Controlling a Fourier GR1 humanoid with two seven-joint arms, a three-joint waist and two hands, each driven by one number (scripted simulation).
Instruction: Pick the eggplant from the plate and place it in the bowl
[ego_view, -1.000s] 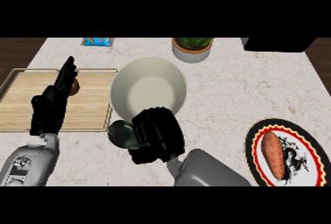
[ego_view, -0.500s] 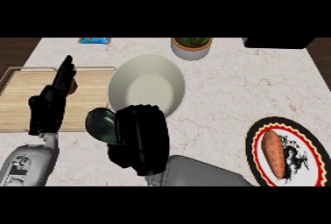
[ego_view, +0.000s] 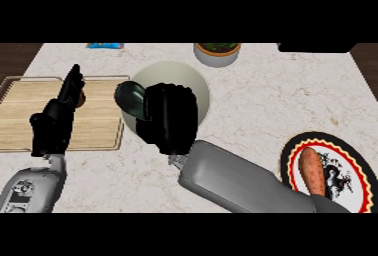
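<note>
The right hand (ego_view: 171, 120) curls round the dark green eggplant (ego_view: 131, 98), holding it over the left rim of the pale bowl (ego_view: 184, 80) on the marbled surface (ego_view: 258, 105). The left hand (ego_view: 57, 120) rests with fingers straight and upright over the wooden tray (ego_view: 22, 110). At the lower right, the patterned plate (ego_view: 295, 150) carries an orange vegetable (ego_view: 313, 172). A potted plant (ego_view: 217, 52) stands behind the bowl.

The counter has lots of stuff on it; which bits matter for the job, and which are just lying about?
Part of the job:
eggplant, held in the right hand
bowl

Just lying about:
plate
sweet potato on the plate
wooden board
potted plant
blue packet
left hand, resting open
</note>
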